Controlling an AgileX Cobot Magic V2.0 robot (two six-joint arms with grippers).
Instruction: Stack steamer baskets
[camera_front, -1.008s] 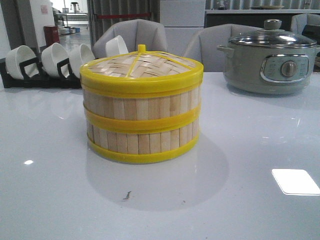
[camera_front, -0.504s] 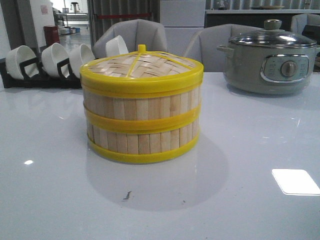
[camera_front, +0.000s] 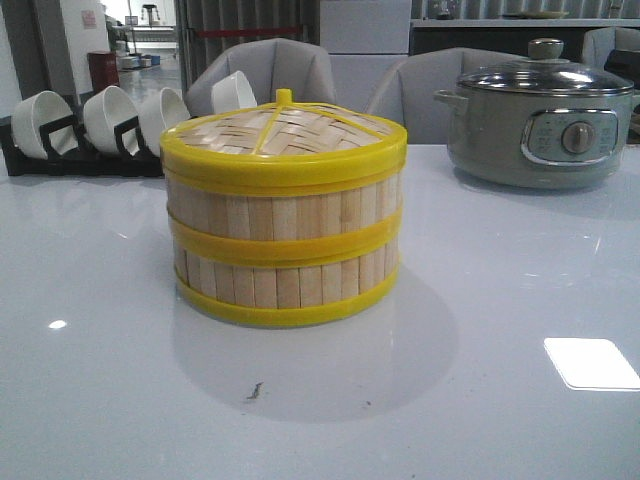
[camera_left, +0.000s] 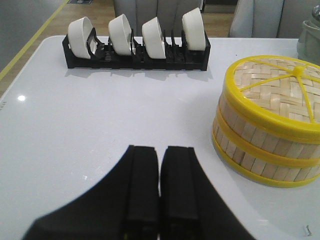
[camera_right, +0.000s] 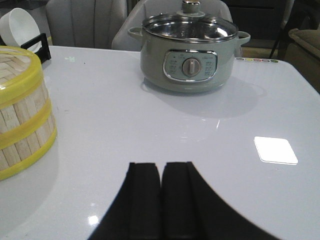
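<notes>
Two steamer baskets stand stacked in the middle of the white table, the upper basket (camera_front: 285, 208) on the lower basket (camera_front: 285, 285). The woven bamboo lid (camera_front: 283, 132) with yellow rim and knob sits on top, so the liners are hidden. The stack also shows in the left wrist view (camera_left: 267, 145) and at the edge of the right wrist view (camera_right: 22, 120). My left gripper (camera_left: 160, 150) is shut and empty, above bare table to the left of the stack. My right gripper (camera_right: 161, 166) is shut and empty, above bare table to the right of it. Neither gripper shows in the front view.
A grey electric pot (camera_front: 540, 120) with a glass lid stands at the back right, also in the right wrist view (camera_right: 187, 57). A black rack (camera_left: 135, 52) holding several white bowls (camera_front: 110, 115) stands at the back left. Grey chairs are behind the table.
</notes>
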